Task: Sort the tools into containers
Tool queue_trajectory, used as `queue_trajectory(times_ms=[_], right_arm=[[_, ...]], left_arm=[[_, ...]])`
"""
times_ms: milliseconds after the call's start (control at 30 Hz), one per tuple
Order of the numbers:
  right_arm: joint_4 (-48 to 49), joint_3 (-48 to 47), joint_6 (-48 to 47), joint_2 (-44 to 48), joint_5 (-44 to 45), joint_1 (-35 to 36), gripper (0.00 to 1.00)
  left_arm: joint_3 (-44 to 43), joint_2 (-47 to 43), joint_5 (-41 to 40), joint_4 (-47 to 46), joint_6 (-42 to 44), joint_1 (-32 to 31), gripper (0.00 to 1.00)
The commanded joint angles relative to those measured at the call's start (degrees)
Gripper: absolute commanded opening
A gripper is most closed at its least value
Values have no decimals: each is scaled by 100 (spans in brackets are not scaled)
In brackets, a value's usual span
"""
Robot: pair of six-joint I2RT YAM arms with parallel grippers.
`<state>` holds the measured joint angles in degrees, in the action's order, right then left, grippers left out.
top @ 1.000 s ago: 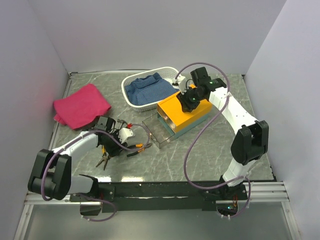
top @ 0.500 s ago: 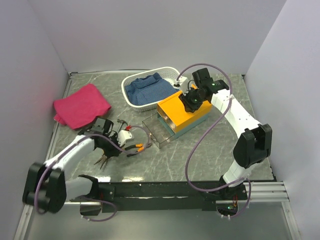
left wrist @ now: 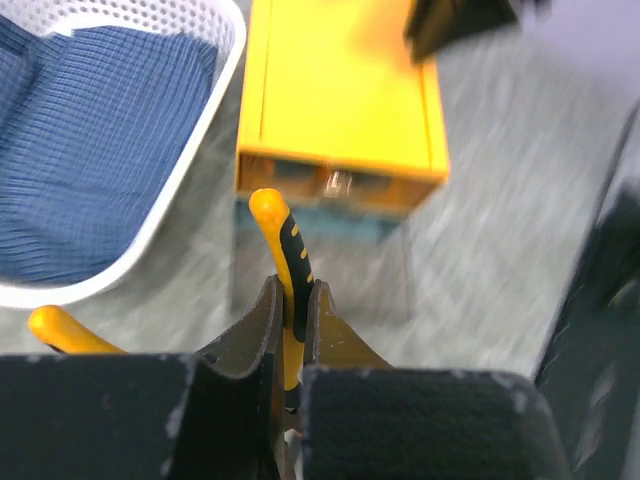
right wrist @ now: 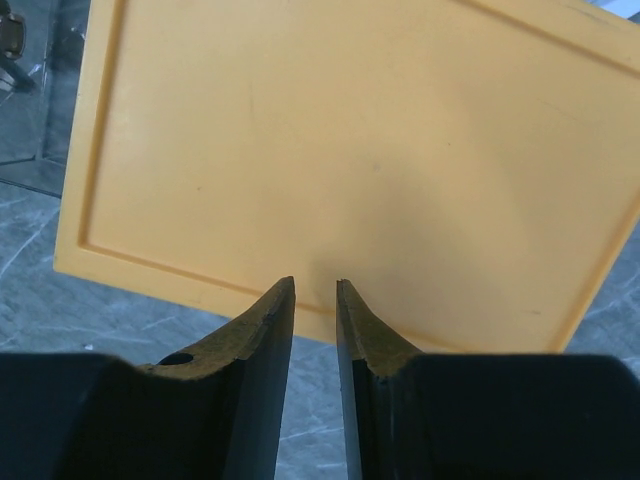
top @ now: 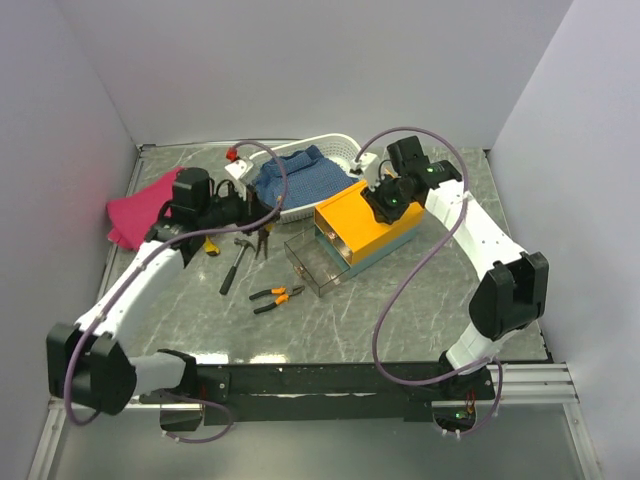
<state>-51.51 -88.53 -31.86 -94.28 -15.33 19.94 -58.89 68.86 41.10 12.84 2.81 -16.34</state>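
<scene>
Carry step: we've got left end effector (left wrist: 290, 303) pinching pliers (left wrist: 284, 235), upper left of top view. Right end effector (right wrist: 315, 290), jaws slightly apart & empty, hovers over orange box (top: 368, 222) mid-frame. Next we'd lower pliers into clear drawer (top: 312, 262), then release.

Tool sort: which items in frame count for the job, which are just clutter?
Job: orange-yellow lidded box with clear pull-out drawer; black-handled hammer; orange-handled pliers; yellow-and-black-handled tool clamped in the left gripper.
Lying about: pink cloth; white perforated basket; blue cloth inside it.
</scene>
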Motion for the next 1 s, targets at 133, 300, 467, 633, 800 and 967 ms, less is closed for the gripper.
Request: queue_trajectory(times_ms=[133,300,467,633,800,967], right_arm=[[27,204,-119,507,250,-70,30],[26,293,-198,560,417,-70,29],[53,424,-251,639,531,-78,29],[35,460,-295,639,566,-96,29],[70,521,-295,674,593,-87,29],[97,688,-304,762,593,-87,28]], left_arm=[[642,970,-32,-4499,-4365,-493,1],[528,1480,-137,-4966,-4534,-774,1],[809,1770,-252,-5432,-4833,-853,1],[1055,1982,-339,-5502,-4702,-1047,1],[1275,2210,-594,-5494,-4500,-1143,1],[1170,2474,-700,-5266,-4368,-1179,1]])
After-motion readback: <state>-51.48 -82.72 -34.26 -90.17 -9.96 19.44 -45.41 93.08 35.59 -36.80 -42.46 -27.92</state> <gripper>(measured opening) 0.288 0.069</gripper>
